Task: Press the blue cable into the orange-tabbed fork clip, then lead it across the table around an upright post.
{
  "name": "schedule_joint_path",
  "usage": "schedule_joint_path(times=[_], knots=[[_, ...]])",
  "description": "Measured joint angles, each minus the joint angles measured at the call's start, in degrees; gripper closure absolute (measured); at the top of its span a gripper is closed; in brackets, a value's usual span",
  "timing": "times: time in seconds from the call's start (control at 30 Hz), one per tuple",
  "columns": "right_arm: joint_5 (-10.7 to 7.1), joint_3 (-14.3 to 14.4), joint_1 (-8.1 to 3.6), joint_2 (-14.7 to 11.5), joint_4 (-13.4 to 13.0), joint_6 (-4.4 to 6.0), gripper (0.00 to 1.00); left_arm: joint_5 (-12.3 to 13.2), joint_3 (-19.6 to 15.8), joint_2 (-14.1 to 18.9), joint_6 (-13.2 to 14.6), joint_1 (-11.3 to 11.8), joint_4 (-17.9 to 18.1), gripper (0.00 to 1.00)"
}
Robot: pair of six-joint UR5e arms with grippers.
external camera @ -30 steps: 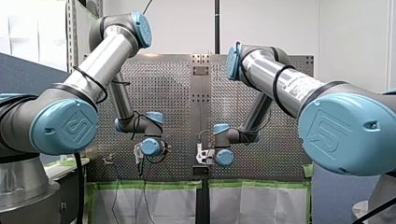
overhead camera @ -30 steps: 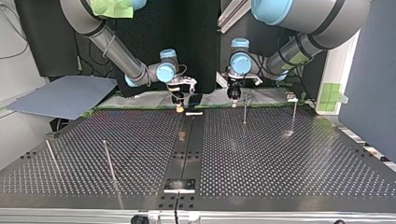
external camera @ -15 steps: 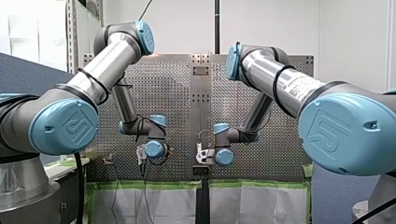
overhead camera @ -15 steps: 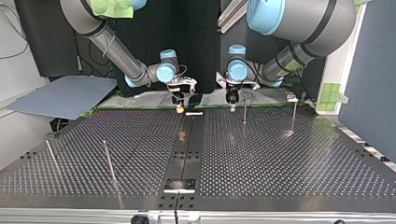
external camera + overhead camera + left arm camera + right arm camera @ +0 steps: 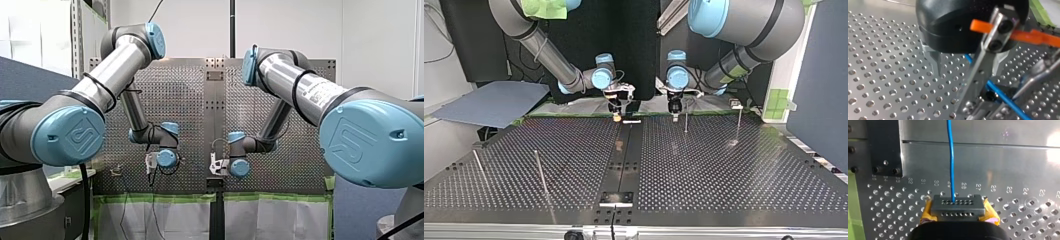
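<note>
In the right wrist view my right gripper [image 5: 959, 214] has its yellow pads [image 5: 927, 213] shut on a grey perforated block, and the blue cable [image 5: 950, 157] runs straight ahead from it over the plate. In the left wrist view my left gripper [image 5: 966, 72] stands open, its metal fingers [image 5: 934, 62] wide apart just above the perforated plate. A metal fork clip [image 5: 983, 62] with an orange tab [image 5: 979, 26] stands close in front of it. The blue cable [image 5: 1003, 97] runs slanted above the plate beneath this gripper. In the top view both grippers [image 5: 673, 114] [image 5: 615, 115] hang at the table's far edge.
Two thin upright posts [image 5: 685, 120] [image 5: 739, 122] stand near my left gripper at the top view's right. Two more posts [image 5: 540, 170] [image 5: 479, 167] lean at its left. A dark strip [image 5: 624, 155] runs down the table's middle, and a grey sheet [image 5: 494, 102] lies off its far left.
My left arm's wrist has sunk a little and shifted slightly toward the top view's left. My right arm has not moved.
</note>
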Motion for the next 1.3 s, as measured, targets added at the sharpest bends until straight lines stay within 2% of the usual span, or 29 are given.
schedule_joint_path(times=[0.23, 0.27, 0.3, 0.33, 0.37, 0.4, 0.47, 0.5, 0.53, 0.57, 0.6, 0.63, 0.67, 1.0, 1.3], knots=[[-0.05, -0.1, -0.01, 0.0, 0.1, 0.00, 1.00, -0.4, 0.0, 0.0, 1.4, -0.1, -0.2, 0.00], [-0.06, -0.1, -0.01, 0.0, 0.1, 0.00, 1.00, -0.5, 0.0, 0.0, 1.6, -0.2, -0.2, 0.05], [-0.06, -0.1, -0.01, 0.0, 0.1, 0.00, 1.00, -0.5, 0.0, 0.0, 1.9, -0.2, -0.2, 0.05], [-0.06, -0.1, -0.02, 0.0, 0.1, 0.00, 1.00, -0.5, 0.0, 0.0, 2.0, -0.3, -0.2, 0.15], [-0.06, -0.1, -0.03, 0.0, 0.1, 0.00, 1.00, -0.6, 0.0, 0.0, 2.2, -0.3, -0.2, 0.30], [-0.06, -0.1, -0.04, 0.0, 0.2, 0.00, 1.00, -0.6, 0.0, 0.0, 2.3, -0.4, -0.2, 0.30], [-0.06, -0.1, -0.05, 0.0, 0.2, 0.00, 1.00, -0.7, 0.0, 0.0, 2.4, -0.5, -0.1, 0.50], [-0.06, -0.1, -0.04, 0.0, 0.2, 0.01, 1.00, -0.9, 0.0, 0.0, 2.5, -0.6, 0.0, 0.50], [-0.06, -0.1, -0.04, 0.0, 0.2, 0.03, 1.00, -1.1, 0.0, 0.0, 2.5, -0.7, 0.0, 0.65], [-0.06, -0.1, -0.03, 0.0, 0.2, 0.07, 1.00, -1.3, 0.0, 0.0, 2.5, -0.7, 0.1, 0.75], [-0.06, -0.1, -0.03, 0.0, 0.2, 0.10, 1.00, -1.7, 0.0, 0.0, 2.5, -0.8, 0.2, 0.75], [-0.06, -0.1, -0.02, 0.0, 0.2, 0.13, 1.00, -2.0, 0.0, 0.0, 2.5, -0.8, 0.2, 0.90], [-0.05, -0.1, -0.02, 0.0, 0.2, 0.16, 1.00, -2.2, 0.0, 0.0, 2.6, -0.8, 0.2, 1.00], [-0.02, -0.1, -0.01, 0.0, 0.2, 0.27, 1.00, -3.0, 0.0, 0.0, 2.4, -1.2, 0.5, 1.00], [-0.02, -0.1, -0.15, 0.0, 0.3, -0.07, 1.00, -2.3, 0.1, 0.1, 2.4, -1.5, 0.4, 1.00]])
